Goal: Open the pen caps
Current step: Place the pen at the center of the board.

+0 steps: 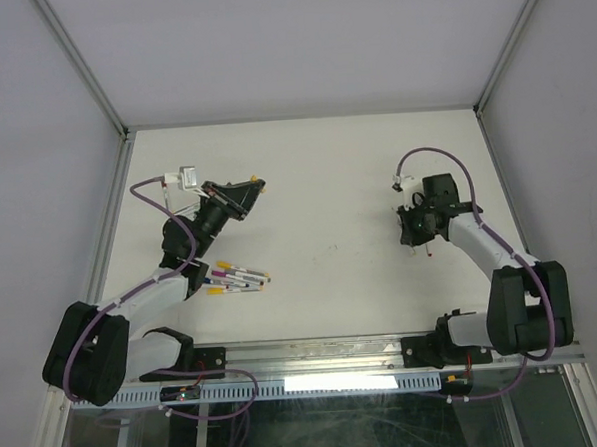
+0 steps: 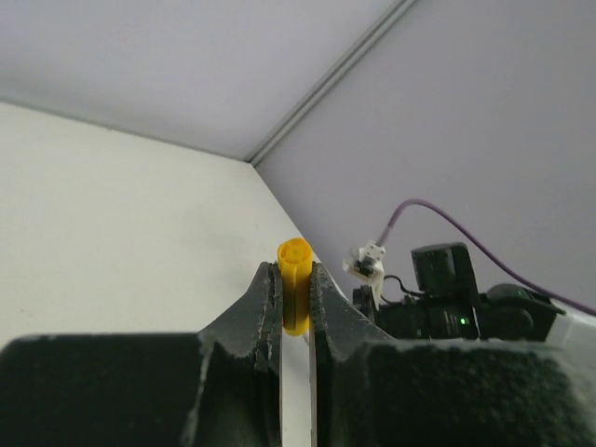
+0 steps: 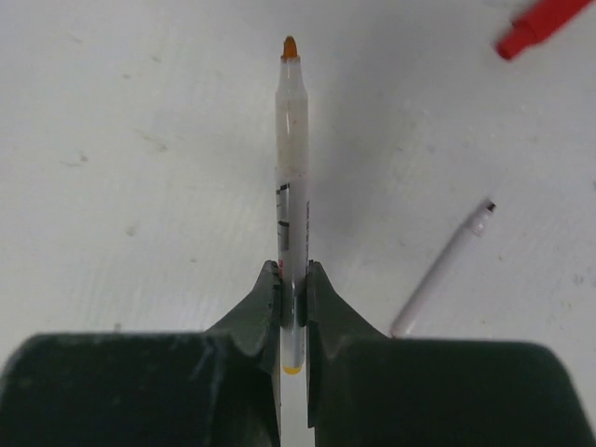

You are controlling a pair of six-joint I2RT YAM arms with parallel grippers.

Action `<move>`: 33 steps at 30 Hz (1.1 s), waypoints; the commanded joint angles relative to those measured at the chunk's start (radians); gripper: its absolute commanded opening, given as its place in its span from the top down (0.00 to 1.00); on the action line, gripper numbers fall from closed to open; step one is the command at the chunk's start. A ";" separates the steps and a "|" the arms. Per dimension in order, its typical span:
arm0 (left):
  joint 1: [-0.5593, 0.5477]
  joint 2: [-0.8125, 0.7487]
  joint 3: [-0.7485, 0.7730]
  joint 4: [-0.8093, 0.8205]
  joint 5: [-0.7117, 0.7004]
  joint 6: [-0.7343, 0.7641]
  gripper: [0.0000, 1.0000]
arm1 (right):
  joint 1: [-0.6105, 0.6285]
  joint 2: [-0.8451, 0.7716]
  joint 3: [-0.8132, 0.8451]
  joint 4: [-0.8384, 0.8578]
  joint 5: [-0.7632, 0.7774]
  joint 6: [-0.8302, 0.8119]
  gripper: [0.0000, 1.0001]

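My left gripper (image 2: 294,276) is shut on a stubby yellow pen cap (image 2: 295,256) and holds it up off the table; in the top view it (image 1: 251,191) is just left of the middle. My right gripper (image 3: 292,277) is shut on an uncapped pen (image 3: 291,168) with a white barrel and orange tip, held just above the table at the right (image 1: 412,231). Several capped pens (image 1: 237,278) lie in a bunch by the left arm. An uncapped black-tipped pen (image 3: 443,268) and a red piece (image 3: 538,24) lie on the table near the right gripper.
The white table (image 1: 326,182) is fenced by grey walls and aluminium posts (image 1: 102,104). A metal rail (image 1: 325,352) runs along the near edge. The right arm's wrist (image 2: 447,284) shows in the left wrist view.
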 commanded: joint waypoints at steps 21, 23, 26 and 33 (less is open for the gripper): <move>-0.083 -0.029 -0.098 0.002 0.042 -0.052 1.00 | -0.122 0.169 0.043 -0.142 0.158 -0.092 0.90; -0.089 -0.024 -0.097 0.001 0.040 -0.051 1.00 | -0.122 0.167 0.044 -0.145 0.153 -0.092 0.86; -0.098 -0.014 -0.091 0.001 0.039 -0.051 1.00 | -0.123 0.167 0.045 -0.146 0.151 -0.092 0.83; -0.118 -0.005 -0.086 -0.016 0.032 -0.042 1.00 | -0.122 0.184 0.054 -0.155 0.140 -0.095 0.79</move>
